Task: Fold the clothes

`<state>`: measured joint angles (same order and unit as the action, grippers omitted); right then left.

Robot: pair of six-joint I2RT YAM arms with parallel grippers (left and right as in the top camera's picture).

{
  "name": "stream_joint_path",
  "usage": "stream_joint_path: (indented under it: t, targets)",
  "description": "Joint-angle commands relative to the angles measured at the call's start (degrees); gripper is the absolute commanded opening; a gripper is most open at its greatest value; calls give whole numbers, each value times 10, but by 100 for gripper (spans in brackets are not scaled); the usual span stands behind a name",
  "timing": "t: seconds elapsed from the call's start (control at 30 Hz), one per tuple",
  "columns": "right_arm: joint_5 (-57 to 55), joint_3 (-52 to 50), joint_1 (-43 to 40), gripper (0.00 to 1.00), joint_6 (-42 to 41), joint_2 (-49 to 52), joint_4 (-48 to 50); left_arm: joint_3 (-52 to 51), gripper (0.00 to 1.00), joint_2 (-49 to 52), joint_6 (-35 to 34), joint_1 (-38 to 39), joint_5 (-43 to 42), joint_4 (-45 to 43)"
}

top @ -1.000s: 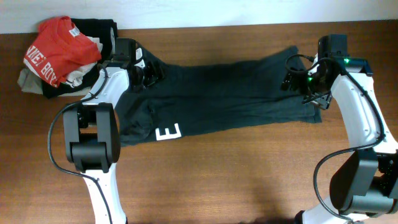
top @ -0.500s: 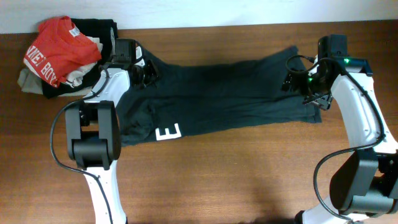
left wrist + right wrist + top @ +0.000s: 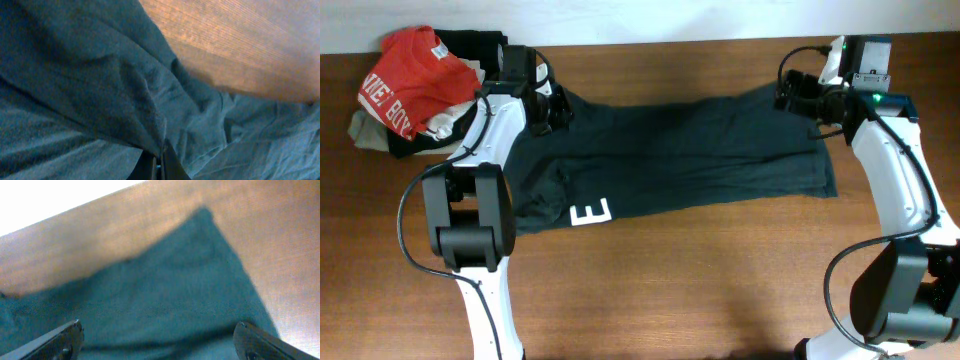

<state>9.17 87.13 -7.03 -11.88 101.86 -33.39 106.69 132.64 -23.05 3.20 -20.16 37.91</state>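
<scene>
The T-shirt [image 3: 680, 150] lies spread across the table [image 3: 720, 290], its white "E" [image 3: 590, 213] readable only from overhead. The left wrist view shows the left gripper [image 3: 159, 164] pinched tight on a fold; the right gripper [image 3: 160, 340] gapes wide over its far corner.

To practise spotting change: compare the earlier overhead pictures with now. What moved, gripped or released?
The left gripper closed on the T-shirt at its far edge. The right gripper, open, moved toward the far right corner. T-shirt and red shirt stayed put.
</scene>
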Motion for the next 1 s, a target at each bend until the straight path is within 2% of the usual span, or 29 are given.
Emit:
stream_joint_path:
  t: [0.0, 0.13, 0.23, 0.37, 0.6, 0.97]
  targets:
    - [4, 41, 2, 99, 18, 64, 23, 10, 0, -26, 34, 0, 0, 11]
    - [6, 194, 2, 98, 35, 226, -11, 10, 0, -26, 35, 0, 0, 38]
    - [1, 264, 2, 99, 46, 302, 12, 10, 0, -26, 35, 0, 11, 57]
    - [-63, 266, 2, 100, 44, 338, 59, 10, 0, -26, 34, 0, 11, 65]
    - [-67, 266, 3, 91, 43, 391, 88, 10, 1, -26, 34, 2, 11, 68]
    - [-67, 266, 3, 91, 44, 422, 123, 10, 1, -26, 34, 2, 21, 75]
